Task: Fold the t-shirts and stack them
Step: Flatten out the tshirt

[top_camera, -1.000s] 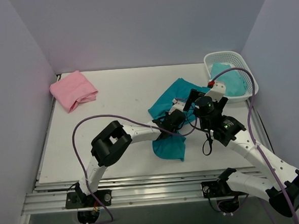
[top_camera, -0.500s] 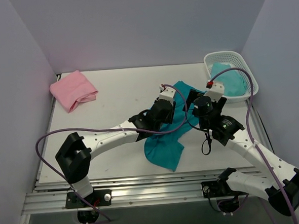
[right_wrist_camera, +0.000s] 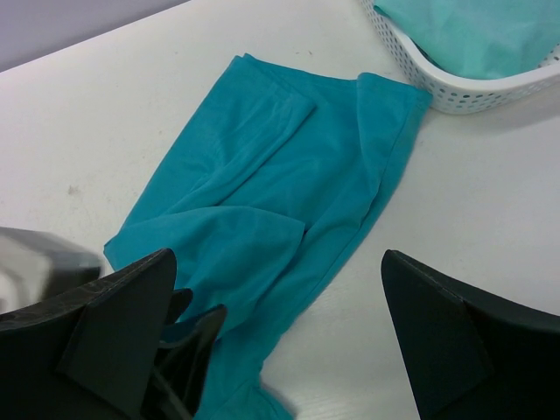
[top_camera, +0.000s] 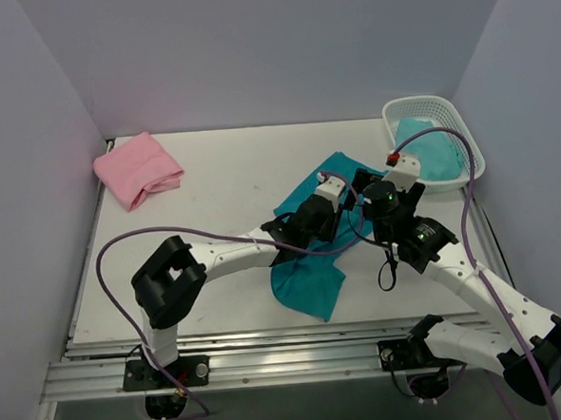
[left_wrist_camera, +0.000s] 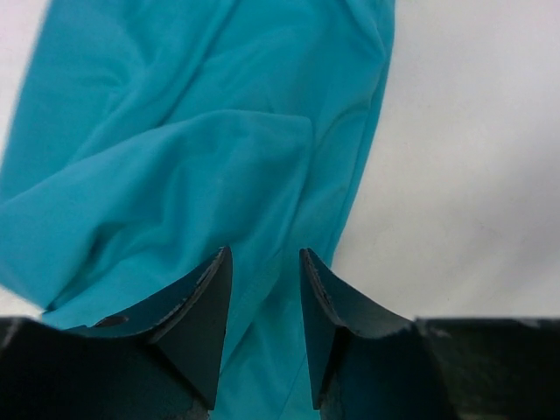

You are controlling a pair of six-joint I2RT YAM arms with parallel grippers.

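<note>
Far left of the white basket (top_camera: pixel 424 100), find the pink t-shirt (top_camera: pixel 137 169) folded in a bundle on the tabletop (top_camera: pixel 221 175); just left of the basket, find the teal t-shirt (top_camera: pixel 309 282) spread rumpled, one corner close beside the rim. Left of the basket too, see the left jaws parted narrowly over the teal cloth, holding nothing, then the right jaws spread wide and empty, nearer the basket. Inside the basket, note a paler green cloth (top_camera: pixel 429 153).

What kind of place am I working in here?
Probably a lab test cell, not a home: a white table boxed in by plain walls, an aluminium rail at its near edge.
</note>
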